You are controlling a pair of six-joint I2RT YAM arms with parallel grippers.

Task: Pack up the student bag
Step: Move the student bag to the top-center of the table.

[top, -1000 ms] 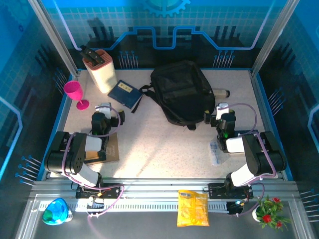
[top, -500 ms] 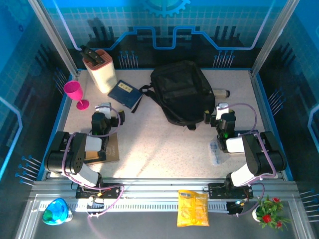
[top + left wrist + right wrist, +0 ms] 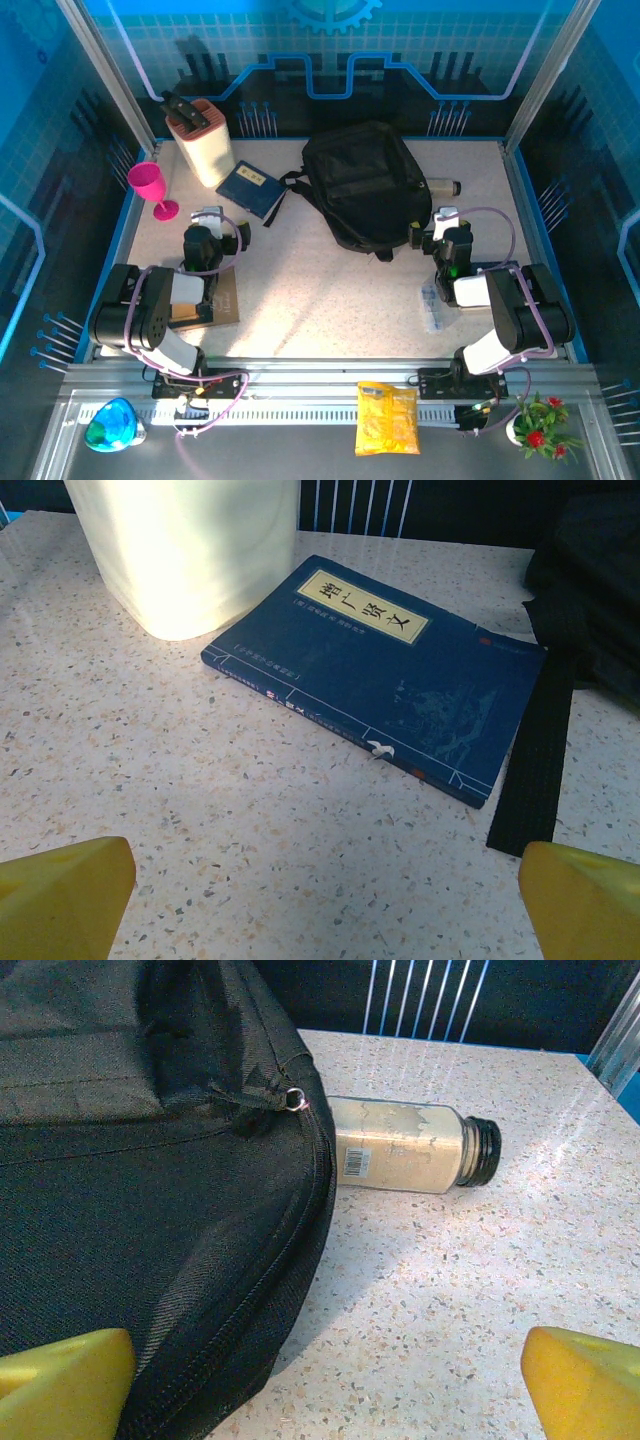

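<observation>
1. Looking nearest first, found the left end effector [image 3: 320,905] spread wide and empty, low over the bench [image 3: 330,290], facing a dark blue notebook [image 3: 380,670].
2. Found the right end effector [image 3: 320,1385] equally wide and empty, close against the student bag [image 3: 362,185].
3. Placed the bag mid-bench, seemingly zipped, with a bottle [image 3: 405,1145] lying just beside it.
4. Judged unzipping the sensible start: best done pinching the zipper pull [image 3: 293,1099] squarely, bracing the fabric, drawing along the track.
</observation>
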